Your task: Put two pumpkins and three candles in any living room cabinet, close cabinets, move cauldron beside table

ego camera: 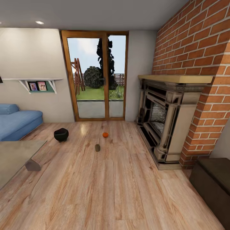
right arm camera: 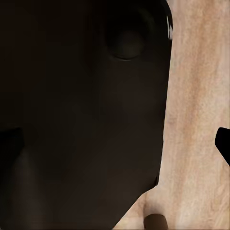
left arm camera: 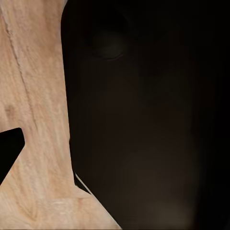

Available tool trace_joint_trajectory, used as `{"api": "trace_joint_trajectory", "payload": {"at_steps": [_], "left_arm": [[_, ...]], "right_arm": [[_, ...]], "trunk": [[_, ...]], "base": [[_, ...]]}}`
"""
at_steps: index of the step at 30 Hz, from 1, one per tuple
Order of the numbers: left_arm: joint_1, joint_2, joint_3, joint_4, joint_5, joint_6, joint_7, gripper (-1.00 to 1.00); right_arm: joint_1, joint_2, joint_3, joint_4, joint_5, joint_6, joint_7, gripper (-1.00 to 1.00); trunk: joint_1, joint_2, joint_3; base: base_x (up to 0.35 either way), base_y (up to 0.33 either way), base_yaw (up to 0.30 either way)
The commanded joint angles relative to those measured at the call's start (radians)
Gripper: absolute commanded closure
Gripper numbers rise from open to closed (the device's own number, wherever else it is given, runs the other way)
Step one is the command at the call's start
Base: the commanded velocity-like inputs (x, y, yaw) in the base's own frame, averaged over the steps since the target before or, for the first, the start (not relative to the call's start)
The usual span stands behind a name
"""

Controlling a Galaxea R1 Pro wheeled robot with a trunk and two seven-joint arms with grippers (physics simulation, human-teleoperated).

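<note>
Head view, living room, wooden plank floor point(ego camera: 105, 188). Cauldron point(ego camera: 61, 134), squat, matte black, standing on the floor left of centre, mouth up, near the far corner of the table point(ego camera: 16, 153) but apart from it. Table at the lower left: greyish reflective top, one metal wedge leg point(ego camera: 33, 165) visible under its near edge. One pumpkin point(ego camera: 105, 134), small and bright orange, on the floor right of the cauldron, well apart from it. One candle point(ego camera: 97, 147), short grey-brown cylinder, on the floor just nearer than the pumpkin, slightly to its left, not touching; upright or lying: cannot tell at this size. Cabinet point(ego camera: 212, 179), dark brown, flat top, at the lower right edge against the brick wall point(ego camera: 198, 41), beside the fireplace point(ego camera: 166, 121); drawer front not discernible from this angle. Blue sofa point(ego camera: 16, 121) at left behind the table; wall shelf point(ego camera: 35, 83) with two small pictures above it. Glazed wood-framed door point(ego camera: 95, 76) at the back wall, garden beyond. Left wrist view: large dark robot body close to the lens, floor planks alongside, one dark finger tip point(left arm camera: 9, 151) at the frame edge. Right wrist view: same dark mass, floor strip, one dark finger tip point(right arm camera: 224, 143) at the edge, small dark rounded shape point(right arm camera: 154, 221) low on the floor, unidentified. Jaw state of left and right grippers: cannot tell, only one finger tip seen each.
</note>
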Motion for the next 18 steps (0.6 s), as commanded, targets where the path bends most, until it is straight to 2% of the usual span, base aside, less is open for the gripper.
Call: {"api": "trace_joint_trajectory", "payload": {"at_steps": [1, 4, 8, 15, 18], "left_arm": [[0.000, 0.000, 0.000, 0.000, 0.000, 0.000, 0.000, -1.00], [0.000, -0.015, 0.002, -0.004, 0.003, 0.016, -0.012, -1.00], [-0.001, -0.023, 0.002, -0.005, 0.003, 0.017, -0.011, -1.00], [-0.001, -0.025, 0.005, -0.006, 0.005, 0.014, -0.011, -1.00], [-0.001, -0.025, 0.005, -0.006, 0.004, 0.013, -0.013, -1.00]], "right_arm": [[0.000, 0.000, 0.000, 0.000, 0.000, 0.000, 0.000, -1.00], [-0.002, 0.014, -0.002, 0.001, -0.007, 0.000, -0.002, -1.00], [-0.002, 0.028, 0.000, 0.000, 0.000, -0.003, -0.002, -1.00], [-0.002, 0.048, 0.001, 0.000, -0.001, -0.006, -0.002, -1.00], [-0.002, 0.046, 0.000, 0.000, -0.002, -0.006, -0.001, -1.00]], "trunk": [[0.000, -0.001, -0.001], [0.000, -0.001, -0.001], [0.000, -0.001, -0.001], [0.000, -0.001, -0.001], [0.000, -0.001, -0.001]], "base": [[0.000, 0.000, 0.000], [0.000, 0.000, 0.000], [0.000, 0.000, 0.000], [0.000, 0.000, 0.000], [0.000, 0.000, 0.000]]}}
